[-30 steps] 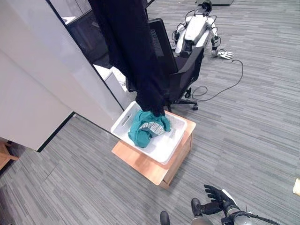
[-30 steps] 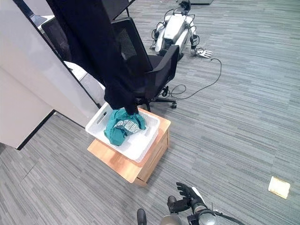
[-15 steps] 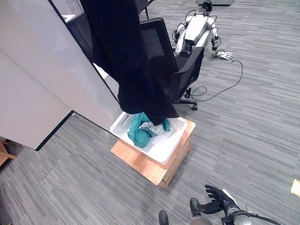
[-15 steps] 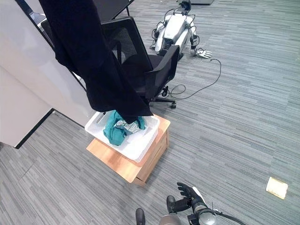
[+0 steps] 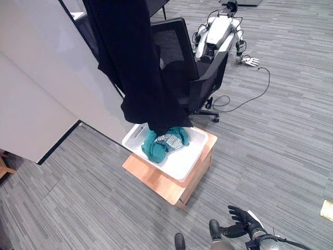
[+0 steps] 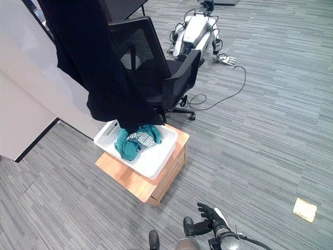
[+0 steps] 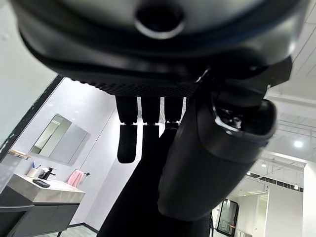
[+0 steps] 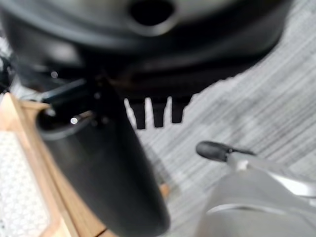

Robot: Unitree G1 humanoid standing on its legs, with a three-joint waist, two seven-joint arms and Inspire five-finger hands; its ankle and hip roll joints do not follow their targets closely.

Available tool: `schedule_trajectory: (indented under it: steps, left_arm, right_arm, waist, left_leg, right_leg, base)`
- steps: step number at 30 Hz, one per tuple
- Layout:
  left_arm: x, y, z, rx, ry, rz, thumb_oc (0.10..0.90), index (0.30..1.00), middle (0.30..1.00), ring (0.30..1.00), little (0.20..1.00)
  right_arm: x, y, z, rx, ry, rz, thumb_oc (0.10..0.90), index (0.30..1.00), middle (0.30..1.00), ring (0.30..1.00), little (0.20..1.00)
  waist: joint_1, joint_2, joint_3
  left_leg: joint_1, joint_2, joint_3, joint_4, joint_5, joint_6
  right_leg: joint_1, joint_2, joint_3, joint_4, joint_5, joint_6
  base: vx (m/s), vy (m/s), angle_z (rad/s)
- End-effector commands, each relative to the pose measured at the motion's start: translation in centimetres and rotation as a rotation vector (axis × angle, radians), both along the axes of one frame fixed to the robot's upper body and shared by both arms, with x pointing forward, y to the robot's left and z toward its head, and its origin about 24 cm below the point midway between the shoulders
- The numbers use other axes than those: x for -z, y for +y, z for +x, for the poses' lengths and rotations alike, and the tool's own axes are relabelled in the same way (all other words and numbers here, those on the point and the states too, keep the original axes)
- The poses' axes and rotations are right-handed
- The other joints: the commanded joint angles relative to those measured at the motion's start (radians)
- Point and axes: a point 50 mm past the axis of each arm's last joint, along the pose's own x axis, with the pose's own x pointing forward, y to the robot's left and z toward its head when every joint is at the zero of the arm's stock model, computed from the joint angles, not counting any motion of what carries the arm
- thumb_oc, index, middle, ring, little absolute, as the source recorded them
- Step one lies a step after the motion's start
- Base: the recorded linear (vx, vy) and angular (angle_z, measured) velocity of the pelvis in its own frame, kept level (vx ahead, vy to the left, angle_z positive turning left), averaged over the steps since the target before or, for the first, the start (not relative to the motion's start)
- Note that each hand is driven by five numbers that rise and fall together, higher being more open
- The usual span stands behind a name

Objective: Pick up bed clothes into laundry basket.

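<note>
Office or robotics lab space. Grey striped carpet tile floor [image 5: 270, 135] stretching wide ahead of right robot hand [image 5: 240, 228]. Black mesh swivel office chair [image 5: 192, 78] on castors, well ahead and left of that hand. White partition wall [image 5: 47, 88] with dark glazed frame further left. Second humanoid robot [image 5: 217, 32] slumped on floor beyond chair, cable trailing beside it.
</note>
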Motion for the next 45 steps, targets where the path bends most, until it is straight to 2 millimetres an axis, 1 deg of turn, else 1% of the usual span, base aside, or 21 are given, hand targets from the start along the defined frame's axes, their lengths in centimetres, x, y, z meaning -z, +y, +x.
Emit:
schedule_trajectory:
  steps: [1,6,14,25,31,38,45]
  left_arm:
    - [-4.9,3.8,-5.5,-0.026,-0.333,-0.244,0.4,0.3,0.3,0.3,0.3]
    - [-6.2,2.9,-6.9,-0.002,-0.393,-0.225,0.4,0.3,0.3,0.3,0.3]
    - [-7.3,2.5,-8.1,0.001,-0.435,-0.213,0.4,0.3,0.3,0.3,0.3]
    - [-7.8,2.9,-8.9,-0.002,-0.466,-0.228,0.4,0.3,0.3,0.3,0.3]
    - [-8.2,2.8,-9.5,0.0,-0.482,-0.23,0.4,0.3,0.3,0.3,0.3]
    - [-8.1,2.5,-9.1,0.001,-0.467,-0.215,0.4,0.3,0.3,0.3,0.3]
    - [-7.1,3.1,-7.9,-0.009,-0.423,-0.231,0.4,0.3,0.3,0.3,0.3]
  right_arm:
    - [-0.9,-0.7,-0.1,-0.039,-0.052,-0.025,0.8,0.9,0.9,0.9,0.9]
    - [-0.7,-0.8,-0.2,-0.047,-0.032,-0.037,0.8,0.9,0.9,0.9,0.9]
    - [-0.4,-0.7,-0.3,-0.056,-0.013,-0.041,0.8,0.9,0.9,0.9,0.9]
    - [0.2,-0.6,-0.4,-0.053,0.016,-0.037,0.8,0.9,0.9,0.9,0.9]
    - [0.4,-0.6,-0.6,-0.057,0.032,-0.041,0.8,0.9,0.9,0.9,0.9]
    - [0.3,-0.4,-0.4,-0.07,0.028,-0.041,0.8,0.9,0.9,0.9,0.9]
    - [0.1,-0.4,-0.3,-0.064,0.014,-0.045,0.8,0.9,0.9,0.9,0.9]
  waist:
    - [0.03,-0.03,-0.078]
    - [0.042,-0.031,-0.089]
    - [0.055,-0.033,-0.107]
    - [0.068,-0.047,-0.126]
    - [0.072,-0.048,-0.138]
    - [0.069,-0.046,-0.141]
    - [0.063,-0.052,-0.134]
  left_leg:
    - [0.0,0.037,0.028,-0.001,0.002,-0.036]
    - [-0.001,0.033,0.021,-0.001,0.0,-0.035]
    - [0.005,0.027,0.012,-0.001,-0.002,-0.032]
    - [0.005,0.026,0.011,-0.001,-0.003,-0.031]
    - [0.003,0.024,0.012,-0.001,-0.007,-0.032]
    - [0.009,0.022,0.016,-0.001,-0.011,-0.029]
    - [0.013,0.026,0.018,-0.001,-0.013,-0.028]
  right_leg:
    - [0.134,-0.032,-0.015,0.003,-0.116,0.089]
    - [0.14,-0.035,-0.023,0.003,-0.118,0.09]
    - [0.152,-0.041,-0.035,0.003,-0.12,0.091]
    - [0.155,-0.044,-0.039,0.003,-0.119,0.091]
    - [0.153,-0.046,-0.042,0.003,-0.119,0.093]
    - [0.156,-0.048,-0.039,0.003,-0.12,0.095]
    - [0.155,-0.047,-0.034,0.003,-0.12,0.094]
  base:
    - [0.0,0.0,0.0]
    - [0.0,0.0,0.0]
    - [0.0,0.006,0.02]
    - [0.0,0.001,0.0]
    - [0.0,0.0,0.0]
    - [0.0,0.0,0.0]
    - [0.0,0.0,0.0]
